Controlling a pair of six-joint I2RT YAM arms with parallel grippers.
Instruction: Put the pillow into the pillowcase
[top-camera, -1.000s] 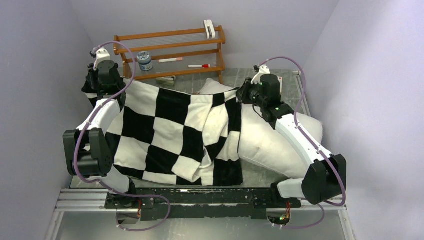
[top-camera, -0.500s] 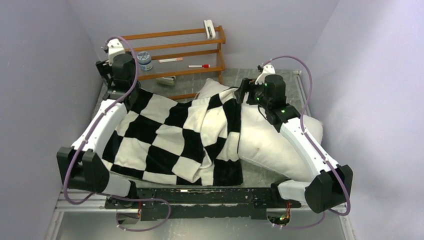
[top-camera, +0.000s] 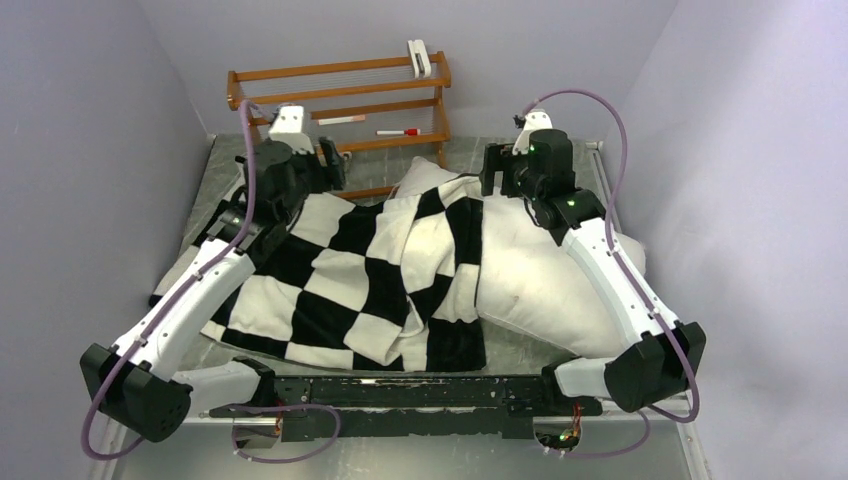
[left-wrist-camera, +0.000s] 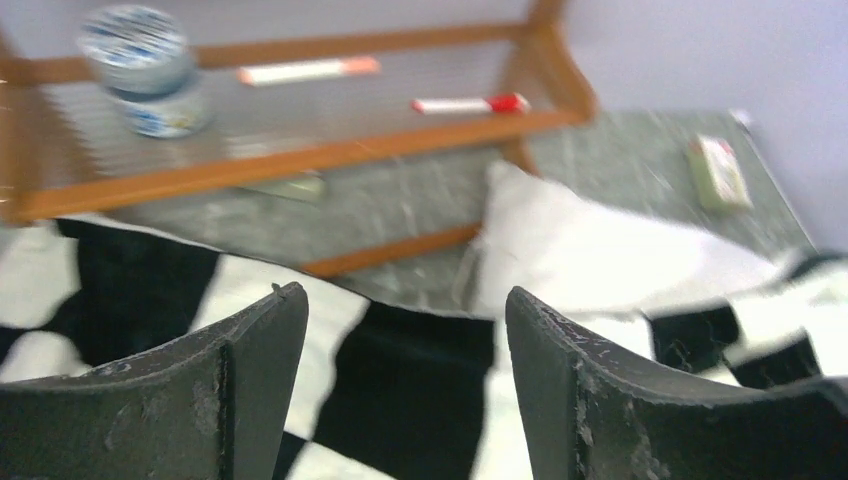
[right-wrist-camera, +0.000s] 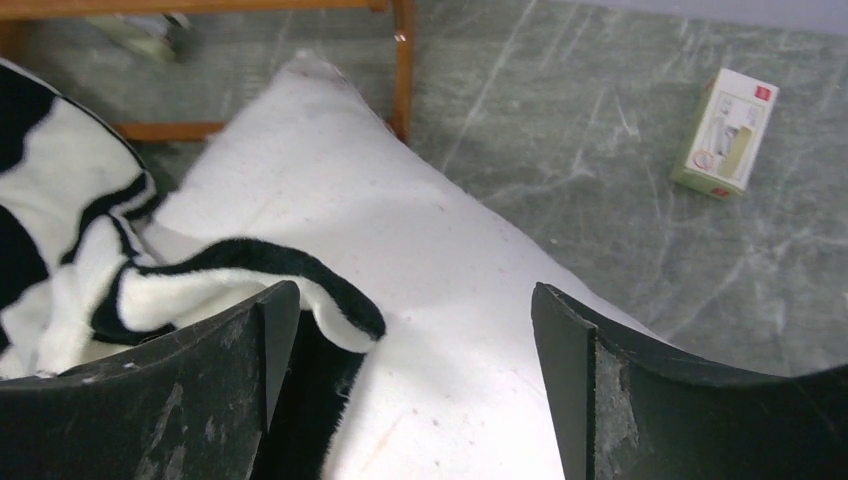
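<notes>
The white pillow (top-camera: 545, 285) lies on the right half of the table, its far corner (left-wrist-camera: 580, 245) poking out by the rack. The checkered pillowcase (top-camera: 330, 270) lies slack on the left, with its right part draped over the pillow's left side. My left gripper (top-camera: 330, 165) hovers open above the pillowcase's far edge (left-wrist-camera: 410, 390), nothing between its fingers. My right gripper (top-camera: 490, 172) hangs open over the pillow (right-wrist-camera: 450, 240). A folded lip of the pillowcase (right-wrist-camera: 250, 265) lies just inside its left finger, untouched.
A wooden rack (top-camera: 340, 100) stands at the back wall with a jar (left-wrist-camera: 145, 70) and markers (left-wrist-camera: 465, 103) on its shelf. A small box (right-wrist-camera: 725, 130) lies on the grey table behind the pillow. Walls close in on both sides.
Both grippers have opened and let go of the pillowcase. Its raised far-left corner has dropped flat. My left arm has swung right toward the rack; the right gripper has lifted slightly.
</notes>
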